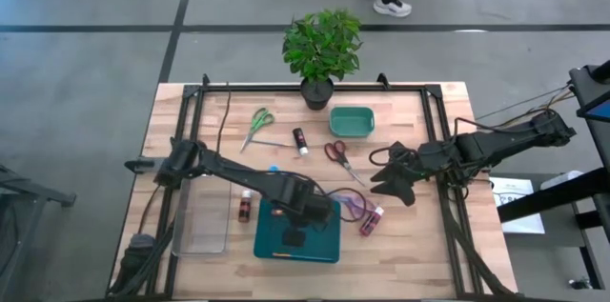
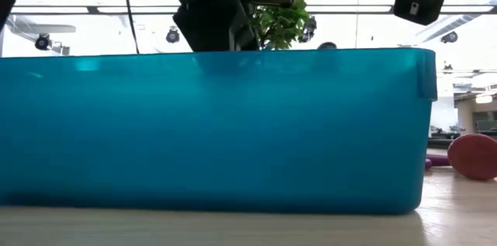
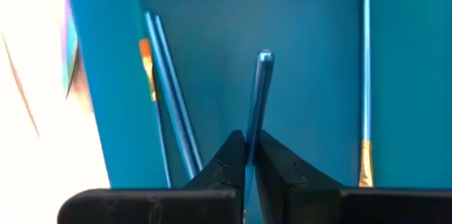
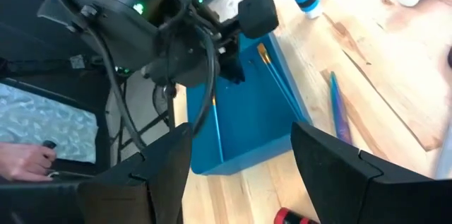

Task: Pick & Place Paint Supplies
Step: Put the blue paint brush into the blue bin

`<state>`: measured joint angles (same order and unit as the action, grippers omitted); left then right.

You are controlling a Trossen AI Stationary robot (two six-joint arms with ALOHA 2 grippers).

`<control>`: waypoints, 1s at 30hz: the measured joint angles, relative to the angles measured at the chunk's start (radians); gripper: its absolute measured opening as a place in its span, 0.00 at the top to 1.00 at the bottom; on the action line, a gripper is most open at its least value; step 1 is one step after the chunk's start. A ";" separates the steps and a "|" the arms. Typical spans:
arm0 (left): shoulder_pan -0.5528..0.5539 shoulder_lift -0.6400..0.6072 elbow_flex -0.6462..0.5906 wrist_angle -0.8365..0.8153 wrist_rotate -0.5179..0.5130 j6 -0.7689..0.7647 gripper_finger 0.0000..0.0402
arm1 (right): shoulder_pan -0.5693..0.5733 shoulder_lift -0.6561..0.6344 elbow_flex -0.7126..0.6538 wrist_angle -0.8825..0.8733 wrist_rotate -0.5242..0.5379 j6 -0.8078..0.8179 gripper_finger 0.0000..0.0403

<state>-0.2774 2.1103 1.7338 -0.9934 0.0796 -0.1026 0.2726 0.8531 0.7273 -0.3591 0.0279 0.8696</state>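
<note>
My left gripper (image 3: 248, 139) reaches down into the blue bin (image 1: 319, 245), shut on a thin blue-handled brush (image 3: 260, 90). Other brushes lie on the bin floor: two side by side (image 3: 169, 111) and one along the opposite wall (image 3: 365, 75). On the table stand or lie a blue bottle (image 1: 274, 171), a dark red bottle (image 1: 245, 209), a black bottle (image 1: 300, 140) and a pinkish-red bottle (image 1: 372, 218). Purple scissors lie on the wood beside the bin. My right gripper (image 1: 391, 183) hovers open to the right of the bin. My left gripper pinches the blue brush handle (image 3: 251, 128) between its two fingertips, coming from above and pointing down into the bin. The brush runs on past the fingers, and its rounded end (image 3: 265, 58) hangs over the bin floor. Whether that end touches the floor, I cannot tell.
A potted plant (image 1: 322, 45) and a green tray (image 1: 351, 121) stand near the far edge. Green scissors (image 1: 257, 121), red scissors (image 1: 335, 152) and a clear container (image 1: 200, 216) also lie on the table. A person's hand (image 4: 21, 160) shows beyond the table.
</note>
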 joint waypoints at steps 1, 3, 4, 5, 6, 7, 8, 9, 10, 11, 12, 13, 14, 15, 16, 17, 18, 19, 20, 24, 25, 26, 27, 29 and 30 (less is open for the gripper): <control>0.003 0.004 0.003 0.002 0.000 0.016 0.96 | 0.000 -0.003 0.000 -0.006 -0.002 0.000 0.41; 0.006 0.006 0.000 0.000 0.001 0.027 0.96 | 0.000 -0.009 0.000 -0.003 -0.002 0.000 0.41; 0.007 0.006 -0.004 0.001 0.001 0.030 0.94 | 0.000 -0.013 0.000 -0.006 -0.002 0.000 0.41; 0.008 0.006 -0.009 -0.001 0.001 0.033 0.91 | 0.000 -0.015 0.000 -0.006 -0.002 -0.001 0.41; 0.009 0.006 -0.014 -0.002 -0.002 0.035 0.87 | 0.000 -0.018 0.000 -0.004 -0.002 -0.002 0.41; 0.010 0.006 -0.018 -0.002 -0.007 0.036 0.84 | 0.000 -0.023 0.000 -0.005 -0.002 -0.005 0.41; 0.010 0.006 -0.019 -0.004 -0.017 0.036 0.80 | 0.001 -0.026 0.000 -0.006 -0.002 -0.007 0.41; 0.010 0.006 -0.019 -0.006 -0.027 0.037 0.77 | 0.003 -0.028 0.000 -0.004 -0.001 -0.009 0.41; 0.011 0.005 -0.019 -0.007 -0.036 0.042 0.74 | 0.003 -0.030 0.000 -0.005 -0.001 -0.012 0.41; 0.013 0.004 -0.019 -0.006 -0.037 0.045 0.72 | 0.003 -0.031 0.000 -0.005 0.000 -0.016 0.41; 0.014 0.004 -0.019 -0.006 -0.042 0.044 0.70 | 0.003 -0.032 0.000 -0.006 -0.001 -0.019 0.41; 0.016 0.004 -0.019 -0.005 -0.046 0.044 0.68 | 0.003 -0.033 -0.001 -0.006 0.000 -0.020 0.41; 0.018 0.004 -0.019 -0.005 -0.047 0.044 0.67 | 0.003 -0.033 -0.001 -0.007 0.000 -0.021 0.41; 0.019 0.002 -0.018 -0.006 -0.050 0.044 0.66 | 0.003 -0.034 -0.001 -0.007 0.000 -0.023 0.41; 0.021 0.000 -0.016 -0.005 -0.051 0.041 0.66 | 0.003 -0.035 -0.001 -0.008 0.000 -0.024 0.41; 0.022 -0.007 -0.012 -0.004 -0.051 0.032 0.65 | 0.002 -0.035 -0.001 -0.008 0.000 -0.027 0.41; 0.023 -0.012 -0.008 0.003 -0.050 0.026 0.65 | 0.003 -0.035 -0.001 -0.008 0.000 -0.030 0.41; 0.024 -0.020 0.001 0.009 -0.042 0.020 0.65 | 0.002 -0.035 -0.001 -0.008 0.000 -0.031 0.41; 0.025 -0.032 0.010 0.015 -0.034 0.019 0.65 | 0.002 -0.035 -0.001 -0.008 0.000 -0.032 0.41; 0.025 -0.090 0.042 0.050 -0.017 0.008 0.65 | 0.003 -0.037 -0.001 -0.005 0.001 -0.041 0.41; 0.026 -0.108 0.050 0.051 -0.017 -0.007 0.65 | 0.004 -0.039 -0.001 -0.003 0.003 -0.043 0.41; 0.028 -0.127 0.058 0.050 -0.017 -0.025 0.65 | 0.005 -0.042 -0.001 -0.003 0.007 -0.045 0.41; 0.031 -0.149 0.064 0.050 -0.018 -0.047 0.65 | 0.005 -0.045 -0.001 -0.003 0.019 -0.047 0.41; 0.040 -0.198 0.069 0.048 -0.037 -0.104 0.65 | 0.006 -0.053 0.000 -0.002 0.035 -0.050 0.41; 0.044 -0.229 0.066 0.050 -0.057 -0.130 0.64 | 0.006 -0.056 0.000 -0.001 0.049 -0.051 0.41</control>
<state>-0.2332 1.8815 1.7993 -0.9436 0.0221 -0.2323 0.2790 0.7975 0.7269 -0.3599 0.0771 0.8181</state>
